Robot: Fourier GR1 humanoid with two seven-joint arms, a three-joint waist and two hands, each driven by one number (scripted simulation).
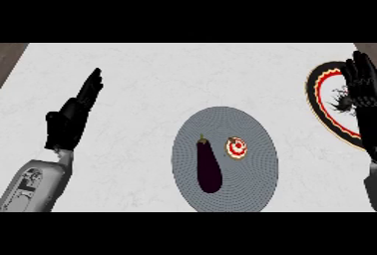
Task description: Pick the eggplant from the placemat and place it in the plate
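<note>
White counter (147, 74): eggplant (208, 167) lies untouched on the grey placemat (250, 184) at six o'clock. Right hand (362, 82), fingers straight, hovers over the plate (318, 94) at three o'clock; next, probably reach and grasp.

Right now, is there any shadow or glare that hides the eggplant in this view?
Head view: lighting is flat, with no glare or cast shadow on the eggplant, which stands out dark against the grey placemat. The plate is cut by the right edge and partly covered by the right robot hand.
</note>
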